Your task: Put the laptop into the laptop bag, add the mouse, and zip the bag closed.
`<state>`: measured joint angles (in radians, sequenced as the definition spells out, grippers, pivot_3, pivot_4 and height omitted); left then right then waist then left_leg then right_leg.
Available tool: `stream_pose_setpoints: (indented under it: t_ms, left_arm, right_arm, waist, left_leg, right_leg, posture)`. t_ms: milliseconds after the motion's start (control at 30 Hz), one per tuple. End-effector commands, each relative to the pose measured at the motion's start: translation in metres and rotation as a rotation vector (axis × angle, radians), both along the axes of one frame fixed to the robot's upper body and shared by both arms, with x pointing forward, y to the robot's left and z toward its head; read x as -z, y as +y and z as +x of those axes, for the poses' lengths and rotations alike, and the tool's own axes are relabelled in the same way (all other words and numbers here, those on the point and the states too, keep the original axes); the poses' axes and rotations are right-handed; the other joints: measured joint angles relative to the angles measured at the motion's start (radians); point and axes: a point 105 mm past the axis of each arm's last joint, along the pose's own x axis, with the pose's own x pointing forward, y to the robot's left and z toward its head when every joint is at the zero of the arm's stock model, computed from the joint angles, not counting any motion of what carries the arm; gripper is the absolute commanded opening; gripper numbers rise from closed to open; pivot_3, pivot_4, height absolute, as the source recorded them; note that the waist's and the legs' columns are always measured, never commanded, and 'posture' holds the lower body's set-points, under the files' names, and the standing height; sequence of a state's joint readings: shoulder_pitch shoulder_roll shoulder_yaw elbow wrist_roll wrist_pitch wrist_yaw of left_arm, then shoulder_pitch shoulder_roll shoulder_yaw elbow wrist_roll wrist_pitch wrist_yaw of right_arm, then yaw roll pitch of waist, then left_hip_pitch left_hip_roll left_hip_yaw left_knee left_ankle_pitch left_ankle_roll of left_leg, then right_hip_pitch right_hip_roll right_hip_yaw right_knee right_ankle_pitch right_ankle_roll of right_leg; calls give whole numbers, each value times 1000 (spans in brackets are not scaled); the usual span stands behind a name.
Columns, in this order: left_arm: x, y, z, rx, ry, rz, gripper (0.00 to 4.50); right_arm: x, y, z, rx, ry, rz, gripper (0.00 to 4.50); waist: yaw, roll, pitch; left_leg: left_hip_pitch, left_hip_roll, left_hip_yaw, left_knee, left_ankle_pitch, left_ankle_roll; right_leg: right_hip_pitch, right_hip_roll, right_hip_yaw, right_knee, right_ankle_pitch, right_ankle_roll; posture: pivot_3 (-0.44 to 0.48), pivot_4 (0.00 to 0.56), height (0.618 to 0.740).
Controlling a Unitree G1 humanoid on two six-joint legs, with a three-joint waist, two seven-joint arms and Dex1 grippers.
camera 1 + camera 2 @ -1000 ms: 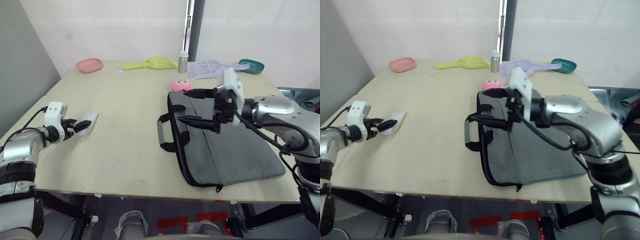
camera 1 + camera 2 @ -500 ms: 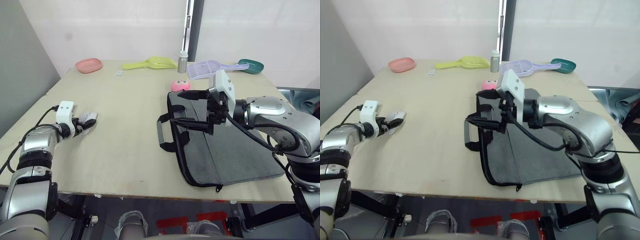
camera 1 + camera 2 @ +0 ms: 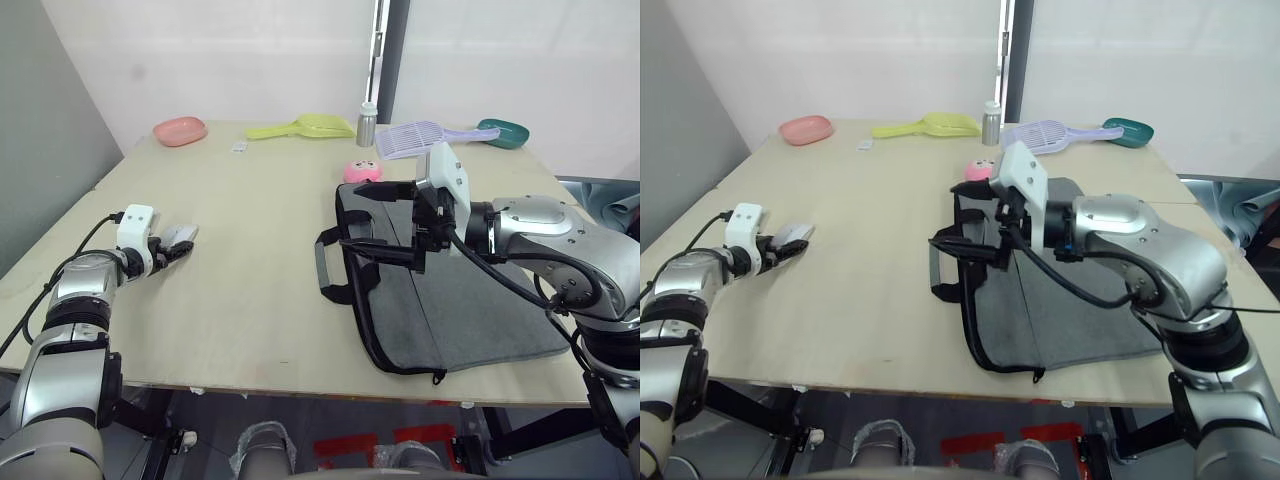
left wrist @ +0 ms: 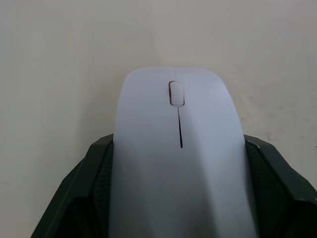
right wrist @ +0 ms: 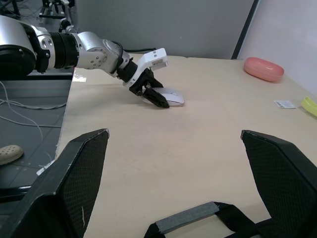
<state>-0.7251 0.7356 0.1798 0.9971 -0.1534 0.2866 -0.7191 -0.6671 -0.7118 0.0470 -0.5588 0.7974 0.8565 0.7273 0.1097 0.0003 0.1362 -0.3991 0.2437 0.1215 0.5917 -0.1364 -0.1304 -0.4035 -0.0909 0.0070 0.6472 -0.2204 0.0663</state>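
Now left tool (image 4: 178, 198) grips mouse (image 4: 177, 144)

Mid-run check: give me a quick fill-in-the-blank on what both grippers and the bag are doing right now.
1. The left gripper has its fingers on either side of the white ____.
2. The right gripper hovers with fingers ____ over the laptop bag.
3. The fuzzy pink toy sits just beyond the bag's ____ edge.

Missing words: mouse; open; far
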Motion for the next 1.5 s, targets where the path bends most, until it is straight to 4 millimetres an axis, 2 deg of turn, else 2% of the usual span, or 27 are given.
stream_pose_setpoints:
  t_ms: [33, 133, 200, 267, 333, 433, 500, 600, 733, 800, 1033, 1333, 1400, 1500]
  left_arm:
    - [3, 6, -7, 24, 43, 26, 2865]
    - [-11, 6, -6, 81, 7, 55, 2865]
    - [-25, -2, -5, 157, -36, 39, 2865]
    - [-52, -25, -9, 342, -114, -6, 2865]
    - [-69, -46, -17, 503, -145, -29, 2865]
    - [-78, -67, -29, 660, -122, -38, 2865]
    - [-82, -87, -45, 813, -63, -71, 2865]
    - [-86, -106, -61, 963, 6, -104, 2865]
    - [-86, -118, -63, 1056, 44, -83, 2865]
    - [-82, -124, -65, 1112, 75, -55, 2865]
    - [-69, -130, -65, 1198, 143, 49, 2865]
    - [-78, -148, -57, 1267, 53, 44, 2865]
    - [-77, -150, -56, 1272, 46, 44, 2865]
    - [-77, -151, -56, 1277, 40, 52, 2865]
  right_arm:
    - [-10, -3, -4, 0, -45, 12, 4500]
    - [-10, -2, -6, -7, -37, 15, 4500]
    - [-11, -3, -6, -6, -27, 27, 4500]
    - [-11, -6, -4, 17, 0, 43, 4500]
    - [-6, -10, 2, 80, 69, 64, 4500]
    - [7, -13, 13, 190, 175, 72, 4500]
    - [32, -17, 27, 344, 293, 53, 4500]
    - [61, -22, 34, 502, 394, 21, 4500]
    - [81, -16, 31, 590, 431, -21, 4500]
    - [95, -22, 31, 677, 437, -65, 4500]
    - [106, -17, 25, 751, 440, -91, 4500]
    - [127, -9, 16, 765, 475, -152, 4500]
    - [136, -13, 17, 785, 470, -195, 4500]
    - [147, -23, 19, 819, 444, -254, 3710]
  waist:
    - [0, 0, 0]
    - [-1, 0, 0]
    - [-1, 0, 0]
    - [1, 0, 0]
    - [5, -1, 1]
    - [5, -1, 1]
    - [4, -1, 1]
    - [1, 0, 2]
    - [1, 1, 2]
    - [2, 0, 2]
    - [2, 1, 2]
    - [4, 1, 2]
    - [4, 1, 2]
    - [5, 1, 2]
  left_leg:
    - [0, 0, 0, 0, 0, 0]
    - [0, 0, 0, 0, 0, 0]
    - [0, 0, 0, -1, 0, 0]
    - [-1, 0, 0, -1, 0, 0]
    - [-1, 0, 0, -1, 0, 0]
    - [-1, 0, 0, -2, 0, 0]
    - [0, 0, 0, -2, 0, -1]
    - [0, 0, 2, -5, 2, -5]
    - [-2, 0, 2, -10, 5, -10]
    - [-2, 0, 2, -12, 6, -11]
    - [-2, 0, 2, -17, 6, -13]
    - [-1, 1, 2, -17, 6, -14]
    - [-1, 1, 2, -17, 6, -14]
    - [-1, 1, 2, -17, 6, -14]
  right_leg:
    - [0, 0, 0, 0, 0, 0]
    - [0, 0, 0, -1, 0, 0]
    - [0, 0, 0, -1, 0, 0]
    - [0, 0, 0, -1, 0, 0]
    - [-1, 0, -1, -1, 0, 0]
    - [-1, 0, -1, -1, 0, -1]
    - [-1, 0, -1, -1, -1, -1]
    - [-3, 0, 0, -1, -1, -2]
    - [-8, 1, 0, -1, -2, -3]
    - [-9, 1, 0, -1, -2, -3]
    - [-9, 2, -1, -4, -3, -3]
    - [-8, 2, -1, -4, -3, -3]
    - [-8, 2, -1, -4, -3, -3]
    - [-8, 2, -1, -4, -3, -3]
  posture:
    - [0, 150, 740]
    - [0, 150, 740]
    - [0, 150, 740]
    - [0, 150, 740]
    - [0, 150, 740]
    - [0, 150, 740]
    - [0, 150, 740]
    - [0, 150, 740]
    - [0, 150, 740]
    - [0, 150, 740]
    - [0, 150, 740]
    - [0, 150, 740]
    - [0, 150, 740]
    - [0, 150, 740]
